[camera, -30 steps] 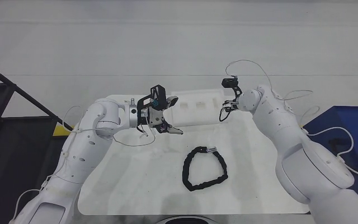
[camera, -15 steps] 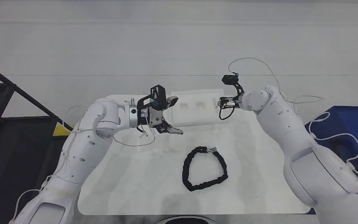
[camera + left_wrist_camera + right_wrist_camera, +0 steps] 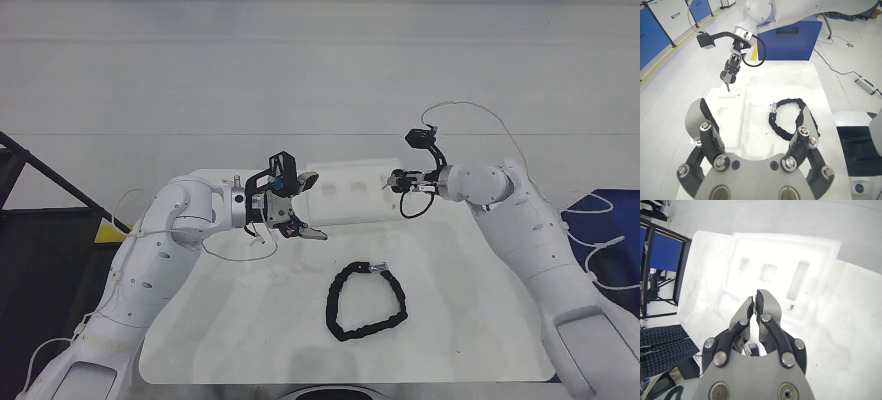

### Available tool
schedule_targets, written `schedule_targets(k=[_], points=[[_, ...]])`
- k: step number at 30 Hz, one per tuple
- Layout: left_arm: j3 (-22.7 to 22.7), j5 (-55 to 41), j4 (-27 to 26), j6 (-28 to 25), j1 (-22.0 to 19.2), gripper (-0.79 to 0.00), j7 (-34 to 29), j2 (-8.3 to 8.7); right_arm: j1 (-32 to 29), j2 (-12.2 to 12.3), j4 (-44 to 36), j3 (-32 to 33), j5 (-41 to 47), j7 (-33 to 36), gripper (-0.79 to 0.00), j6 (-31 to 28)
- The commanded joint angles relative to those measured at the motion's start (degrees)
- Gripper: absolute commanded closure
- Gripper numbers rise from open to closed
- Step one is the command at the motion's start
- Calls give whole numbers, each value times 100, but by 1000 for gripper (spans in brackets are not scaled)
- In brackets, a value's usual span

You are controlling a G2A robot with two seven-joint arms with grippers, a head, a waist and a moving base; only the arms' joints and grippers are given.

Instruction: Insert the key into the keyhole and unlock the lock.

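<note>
Key (image 3: 728, 88) sits pinched between the pressed-together pads of my right gripper (image 3: 755, 296), shaft pointing down; that gripper hangs just above the right end of the tray (image 3: 345, 208); the tray is white foam with several recesses and lies along the far edge of the worktop (image 3: 230, 320); my left gripper (image 3: 753, 105) has its jaws spread wide with nothing between them, and hovers over the tray's left end; the lock (image 3: 791, 100), a black sleeved chain loop, lies flat near the middle of the worktop, between the tray and the near edge, apart from both grippers; its metal end (image 3: 774, 108) points toward the tray; I cannot make out the keyhole.
</note>
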Motion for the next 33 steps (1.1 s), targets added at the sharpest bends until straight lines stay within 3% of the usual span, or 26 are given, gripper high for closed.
schedule_targets(k=[1,6,12,19,27,33], points=[[0,0,0,0,0,-785,0,0,-501,185,-829,426,-21,141,0,151],[0,0,0,0,0,-785,0,0,-1716,525,-2516,1547,440,376,0,436],[0,0,0,0,0,-785,0,0,-2499,704,-3572,2400,1215,697,0,476],[0,0,0,0,0,-785,0,0,-2902,845,-4140,3070,2224,1464,0,191],[0,0,0,0,0,-785,0,0,-3366,928,-4564,3664,3028,1337,0,63],[0,0,0,0,0,-785,0,0,-3380,945,-4651,3706,3451,1250,0,-129]])
